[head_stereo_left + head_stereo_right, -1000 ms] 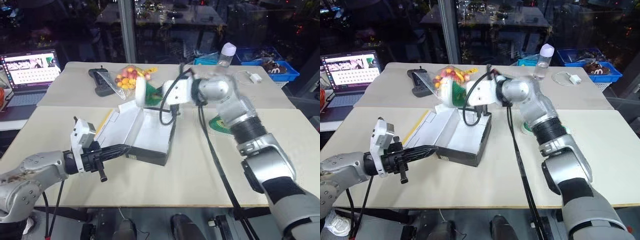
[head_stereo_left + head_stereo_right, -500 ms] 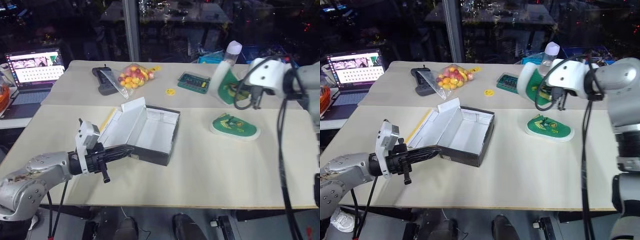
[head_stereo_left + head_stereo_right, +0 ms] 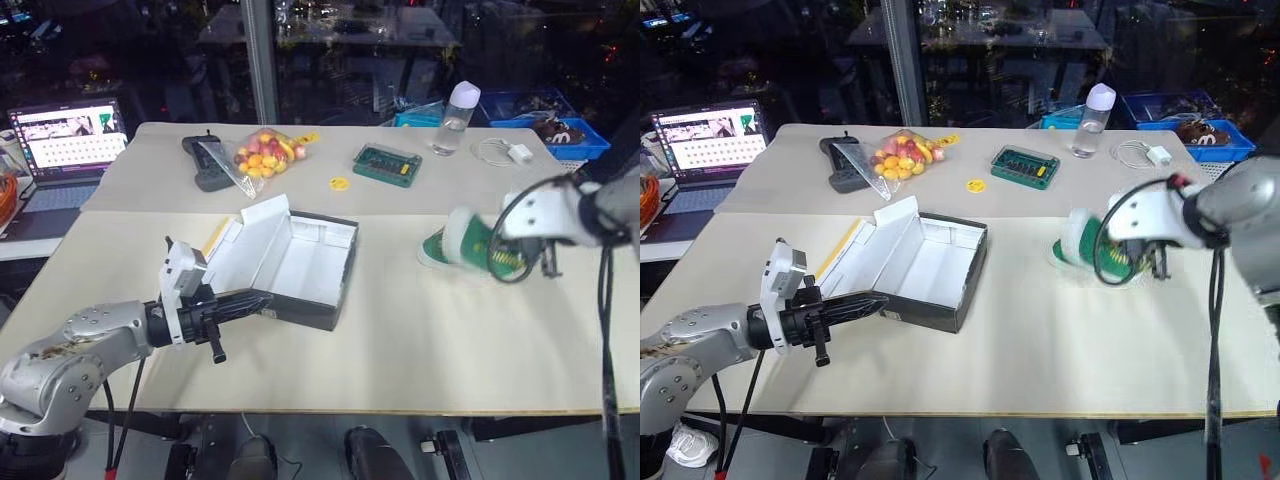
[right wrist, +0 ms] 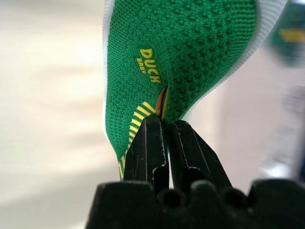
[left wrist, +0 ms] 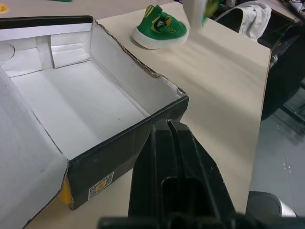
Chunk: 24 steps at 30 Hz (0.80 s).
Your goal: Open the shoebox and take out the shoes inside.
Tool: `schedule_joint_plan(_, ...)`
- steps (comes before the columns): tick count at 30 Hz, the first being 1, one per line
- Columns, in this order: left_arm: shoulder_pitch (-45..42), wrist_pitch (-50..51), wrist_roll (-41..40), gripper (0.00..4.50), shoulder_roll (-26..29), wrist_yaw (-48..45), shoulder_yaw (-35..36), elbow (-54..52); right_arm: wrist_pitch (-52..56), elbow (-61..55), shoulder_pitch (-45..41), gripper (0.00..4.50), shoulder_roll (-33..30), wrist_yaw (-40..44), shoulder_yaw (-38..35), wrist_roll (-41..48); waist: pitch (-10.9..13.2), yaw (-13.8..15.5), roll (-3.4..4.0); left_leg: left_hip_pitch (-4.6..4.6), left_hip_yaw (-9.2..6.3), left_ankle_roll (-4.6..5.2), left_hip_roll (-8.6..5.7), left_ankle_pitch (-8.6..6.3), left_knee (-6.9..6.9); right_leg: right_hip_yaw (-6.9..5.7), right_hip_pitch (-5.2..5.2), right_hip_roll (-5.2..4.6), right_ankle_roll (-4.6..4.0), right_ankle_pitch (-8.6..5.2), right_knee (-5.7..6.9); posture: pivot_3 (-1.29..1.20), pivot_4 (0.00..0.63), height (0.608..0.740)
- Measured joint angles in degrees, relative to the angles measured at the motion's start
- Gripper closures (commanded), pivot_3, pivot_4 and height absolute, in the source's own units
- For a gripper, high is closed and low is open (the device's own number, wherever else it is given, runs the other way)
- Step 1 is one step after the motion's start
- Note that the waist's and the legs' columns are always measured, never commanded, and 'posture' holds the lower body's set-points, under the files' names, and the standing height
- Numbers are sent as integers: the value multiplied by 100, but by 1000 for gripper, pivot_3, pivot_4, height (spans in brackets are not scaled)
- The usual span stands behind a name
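The shoebox [image 3: 300, 262] lies open in the middle of the table, its lid folded back to the left and its white inside [image 5: 76, 107] bare. My left gripper [image 5: 167, 125] is shut, with nothing in it, right at the box's near black wall. One green shoe [image 5: 159, 28] with a white sole rests on the table to the right of the box. My right gripper [image 4: 163, 121] is shut on the second green shoe [image 3: 466, 241], pinching its upper by the opening. It hangs sole-leftward just over the resting shoe.
At the back stand a laptop [image 3: 65, 140], a black controller [image 3: 205, 160], a bag of coloured fruit [image 3: 262, 155], a small green case [image 3: 386, 165], a bottle [image 3: 455, 118], a white cable [image 3: 505, 152] and a blue tray [image 3: 555, 135].
My right gripper has carried the second shoe from above the box rightward and down to the resting shoe. The left gripper has stayed at the box's near wall.
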Motion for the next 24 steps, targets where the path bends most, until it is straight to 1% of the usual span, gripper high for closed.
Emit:
schedule_joint_plan(3, 35, 2, -2, 4500, 2, 2, 32, -8, -21, -37, 141, 4489, 23, 104, 271, -215, 0, 5, 0, -1, 0, 0, 0, 0, 0, 0, 1, 0, 0, 0, -1, 0, 150, 697)
schedule_joint_plan(8, 95, 7, -10, 4500, 5, 18, 64, -66, -189, 346, -126, 4489, 567, -91, 608, -688, 0, 7, -2, 11, 1, -1, 0, 0, 4, 0, 11, 0, -2, 0, 0, 0, 150, 697)
schedule_joint_plan(14, 101, 15, -13, 4500, 4, 70, 63, -87, -173, 851, -344, 4489, 1276, -226, 898, -1011, 0, 15, -3, 9, 0, -1, 0, 0, 4, 0, 13, 0, 1, 2, 0, 0, 150, 697)
schedule_joint_plan(16, 100, 17, -14, 4500, 4, 74, 62, -90, -165, 918, -372, 3753, 1361, -327, 903, -1091, 0, 12, -3, 9, 0, -1, 0, 0, 3, -1, 12, 0, 2, 2, 0, 0, 150, 697)
schedule_joint_plan(17, 100, 18, -16, 4500, 4, 74, 62, -90, -167, 953, -393, 3623, 1366, -371, 903, -1102, 0, 12, -3, 9, 0, -1, 0, 0, 3, -1, 11, 0, 2, 2, 1, 0, 150, 697)
schedule_joint_plan(18, 100, 18, -16, 4500, 4, 75, 62, -90, -161, 983, -447, 3359, 1375, -438, 899, -1105, 0, 9, -3, 10, 0, -1, 0, 0, 3, 0, 11, 0, 2, 3, 2, 0, 150, 697)
schedule_joint_plan(19, 96, 18, -16, 4500, 4, 75, 61, -91, -138, 971, -491, 2950, 1384, -458, 865, -1098, 0, 8, -3, 10, 0, -1, 0, 0, 3, -1, 12, 0, 2, 3, 3, 0, 150, 697)
schedule_joint_plan(21, 95, 18, -16, 4500, 4, 74, 61, -90, -140, 921, -490, 2307, 1331, -454, 793, -1087, 0, 15, -3, 11, 0, -1, 0, 0, 3, -1, 13, 0, 2, 2, 3, 0, 150, 697)
schedule_joint_plan(23, 91, 18, -15, 4500, 4, 71, 59, -89, -168, 866, -488, 2307, 1253, -449, 705, -1050, 0, 16, -3, 9, 0, -1, 0, 0, 4, -1, 12, 0, 2, 2, 3, 0, 150, 697)
schedule_joint_plan(24, 83, 18, -12, 4500, 4, 68, 52, -86, -183, 775, -488, 2307, 1116, -380, 645, -944, 1, 24, -2, 8, 0, -1, -1, 0, 3, -1, 12, 0, 2, 2, 3, 0, 150, 697)
